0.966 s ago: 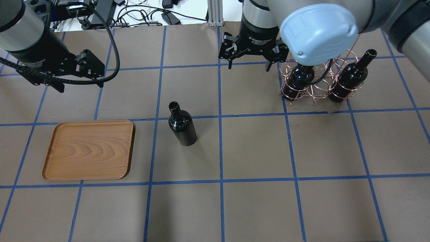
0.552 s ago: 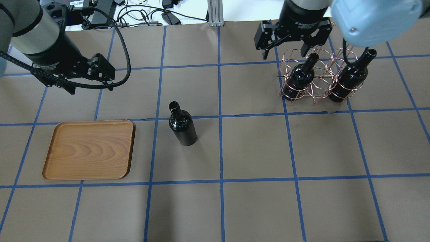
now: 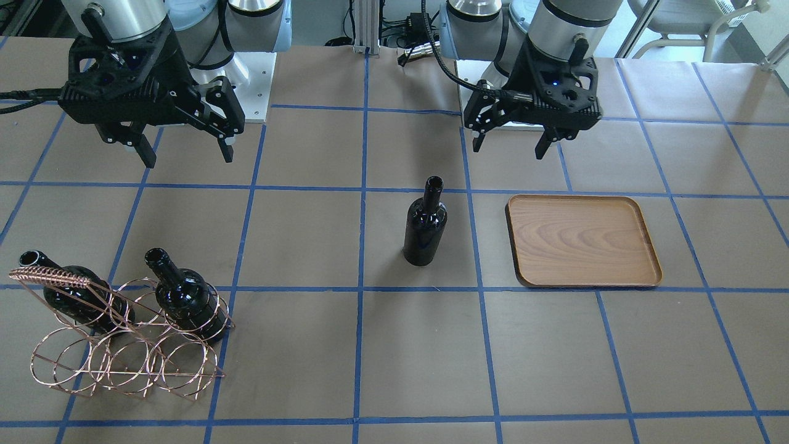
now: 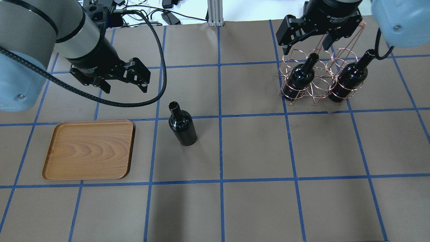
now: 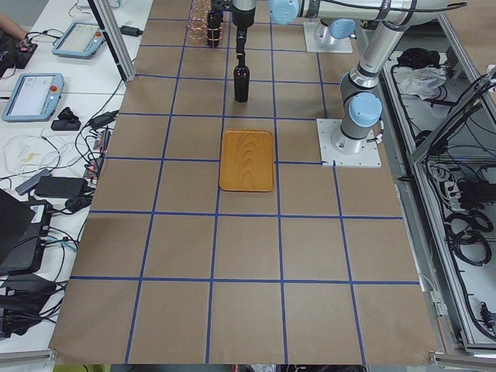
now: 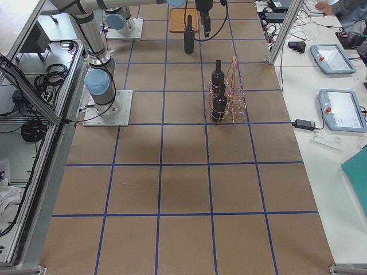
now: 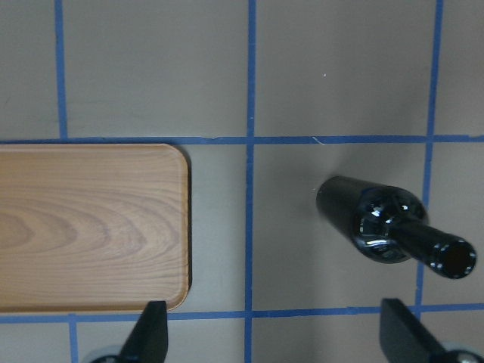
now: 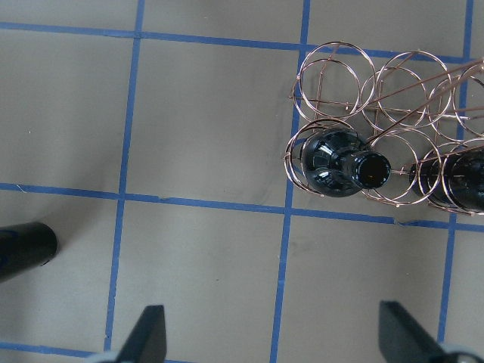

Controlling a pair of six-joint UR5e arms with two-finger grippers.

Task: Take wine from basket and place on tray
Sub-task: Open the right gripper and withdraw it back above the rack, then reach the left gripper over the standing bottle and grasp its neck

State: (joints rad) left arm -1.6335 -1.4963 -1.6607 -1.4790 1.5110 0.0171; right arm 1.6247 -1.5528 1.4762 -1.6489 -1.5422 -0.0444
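One black wine bottle [image 4: 183, 126] stands upright on the table right of the wooden tray [image 4: 89, 149]. It also shows in the front view [image 3: 425, 225] and the left wrist view [image 7: 378, 227]. Two more bottles [image 4: 300, 75] [image 4: 351, 79] lean in the copper wire basket [image 4: 320, 84] at the far right. My left gripper [image 4: 126, 88] is open and empty, above the table behind and left of the standing bottle. My right gripper [image 4: 306, 47] is open and empty, above the basket's back left part.
Cables and devices [image 4: 141, 13] lie beyond the table's far edge, beside an aluminium post [image 4: 215, 13]. The arms' base plates [image 3: 246, 61] sit at the robot's side of the table. Blue tape lines grid the brown table cover.
My left gripper has moved right and nearer to the standing bottle. My right gripper has moved right to above the basket. Both stayed open. The bottles, basket and tray have not moved.
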